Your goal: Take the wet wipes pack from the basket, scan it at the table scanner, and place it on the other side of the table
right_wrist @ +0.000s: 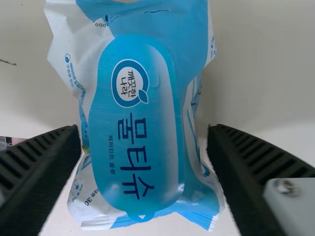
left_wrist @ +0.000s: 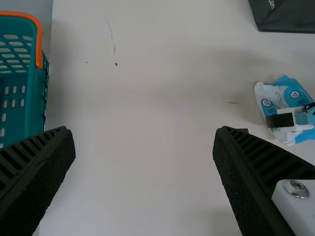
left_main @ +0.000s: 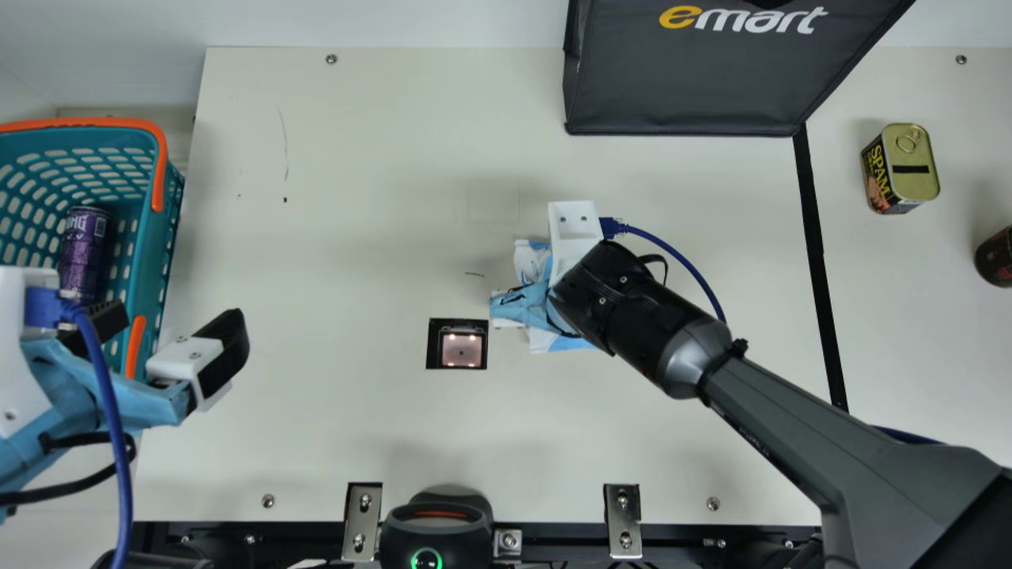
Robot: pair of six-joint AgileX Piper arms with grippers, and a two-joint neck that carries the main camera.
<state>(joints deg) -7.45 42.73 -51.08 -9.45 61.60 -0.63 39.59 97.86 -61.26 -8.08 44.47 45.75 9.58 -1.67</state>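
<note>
Far left: teal basket, orange-rimmed, a purple drink can inside. Left gripper hangs by the basket's near right side, fingers well apart with nothing between them.

Centre: table scanner, lit, set into the cream table. Just right of it, the wet wipes pack lies on the table, label up, clear of the scanner window. Right gripper is over the pack, fingers apart, one along each long side; whether the pads touch the wrapper cannot be told.

Behind and to the right: black fabric bag. Then black strip on the table and, beyond it, luncheon-meat can and a dark container at the far right.

Step in hand (judged): pack out of the basket; right gripper at the pick-up, ahead of scan or of final placing. No evidence here of whether a scan has registered.

Next move, if unscanned: close squarely on both sides, lift, shift left over the scanner, barcode face to the window (probably the underside), then carry right past the strip. Risk: soft wrapper may buckle or slip if pinched only at its edges.
</note>
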